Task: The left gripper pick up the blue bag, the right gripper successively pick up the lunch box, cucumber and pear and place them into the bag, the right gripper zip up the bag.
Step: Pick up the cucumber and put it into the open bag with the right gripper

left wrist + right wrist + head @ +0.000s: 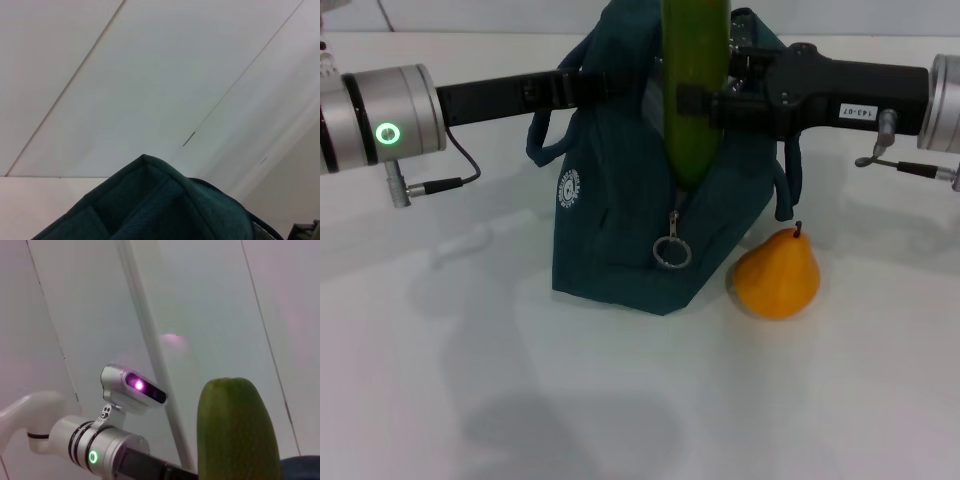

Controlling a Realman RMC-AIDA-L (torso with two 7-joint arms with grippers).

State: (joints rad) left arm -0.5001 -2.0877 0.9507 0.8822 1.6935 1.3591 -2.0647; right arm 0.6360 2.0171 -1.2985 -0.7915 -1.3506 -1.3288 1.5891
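Note:
The blue bag (620,220) stands upright at the table's middle, and its top edge (150,200) fills the bottom of the left wrist view. My left gripper (582,85) reaches in from the left and is shut on the bag's upper edge by a handle. From the right, my right gripper (702,100) is part open around the cucumber (692,90), which is upright with its lower tip at the bag's open zipper. The cucumber's top (235,430) shows in the right wrist view. The pear (778,272) sits on the table by the bag's right corner. No lunch box is in view.
The zipper's ring pull (672,252) hangs on the bag's front, below the cucumber's tip. A white logo (568,187) marks the bag's left face. White table surface (620,400) stretches out in front of the bag. A cable (440,183) dangles under my left wrist.

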